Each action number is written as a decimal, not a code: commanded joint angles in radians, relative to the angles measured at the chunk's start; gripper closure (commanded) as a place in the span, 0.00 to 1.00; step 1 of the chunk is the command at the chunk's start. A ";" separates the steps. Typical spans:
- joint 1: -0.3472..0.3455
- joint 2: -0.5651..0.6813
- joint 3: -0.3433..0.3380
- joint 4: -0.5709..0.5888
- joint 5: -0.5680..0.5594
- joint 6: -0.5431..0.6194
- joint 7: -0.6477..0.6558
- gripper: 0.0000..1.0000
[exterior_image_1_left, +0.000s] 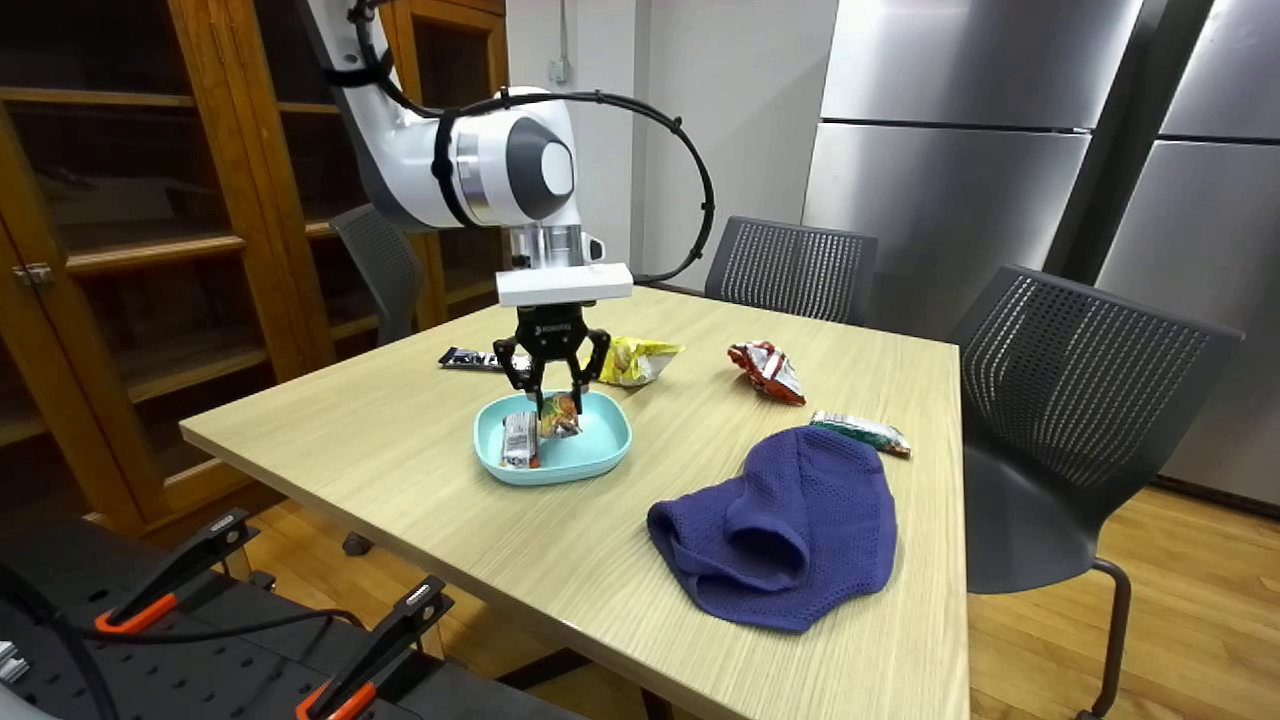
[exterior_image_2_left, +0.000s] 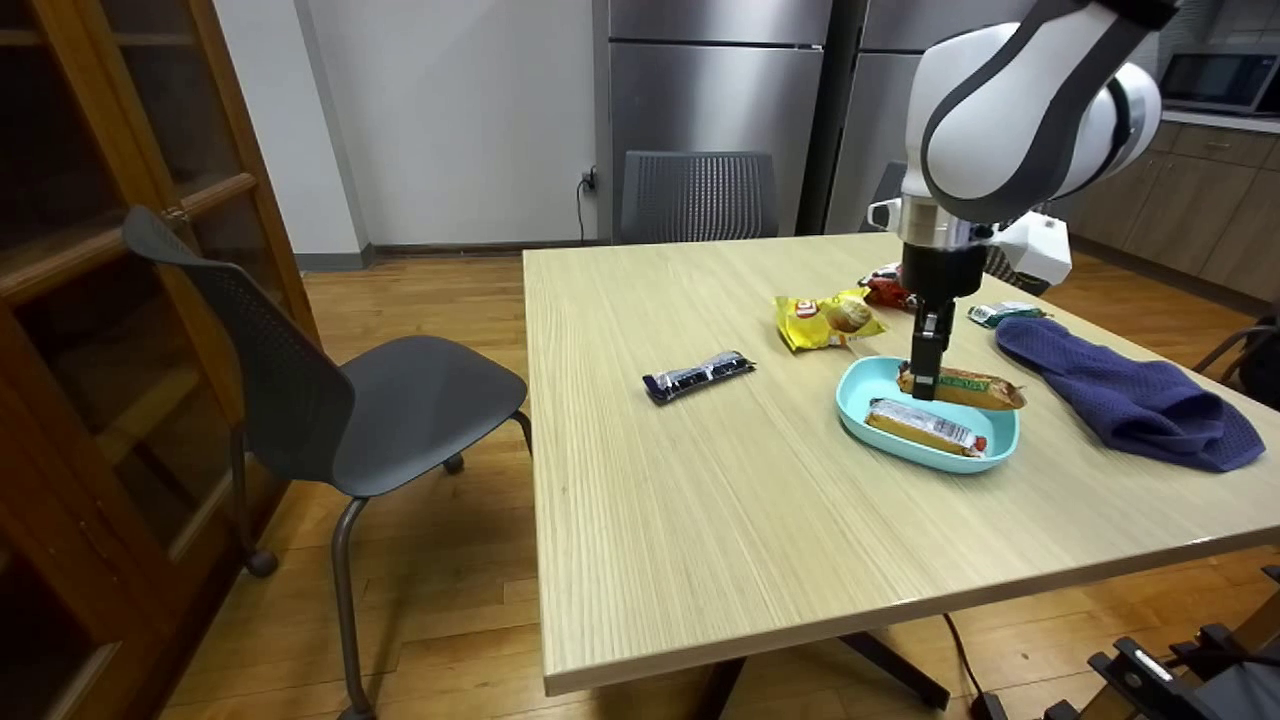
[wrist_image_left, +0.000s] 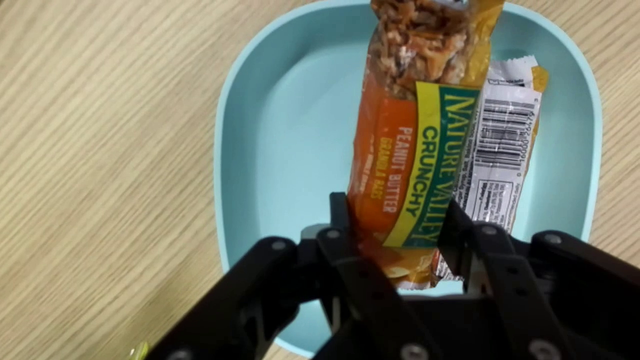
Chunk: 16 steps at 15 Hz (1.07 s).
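Observation:
My gripper (wrist_image_left: 397, 215) is opening around a granola bar (wrist_image_left: 400, 150) in an orange, yellow and green wrapper, near one end. The bar is over a light blue tray (wrist_image_left: 218, 165); in an exterior view the bar (exterior_image_2_left: 975, 388) looks raised and runs out over the tray's rim. Another granola bar (wrist_image_left: 505, 135) lies in the tray with its silver barcode side up, partly hidden under the first bar in the wrist view. The gripper (exterior_image_1_left: 558, 402) points down at the tray (exterior_image_1_left: 590, 455) in both exterior views.
A yellow chip bag (exterior_image_1_left: 632, 362) and a dark wrapped bar (exterior_image_2_left: 698, 377) lie near the tray. A red bag (exterior_image_1_left: 768, 370), a green wrapped bar (exterior_image_1_left: 862, 432) and a crumpled blue cloth (exterior_image_1_left: 790, 530) are on the same table (exterior_image_2_left: 680, 520). Chairs (exterior_image_1_left: 790, 268) stand around it.

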 joint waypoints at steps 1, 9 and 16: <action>-0.040 -0.041 0.027 -0.044 0.013 0.028 -0.041 0.25; -0.046 -0.094 0.055 -0.069 0.092 0.017 -0.006 0.00; -0.022 -0.121 0.096 -0.053 0.202 0.016 0.030 0.00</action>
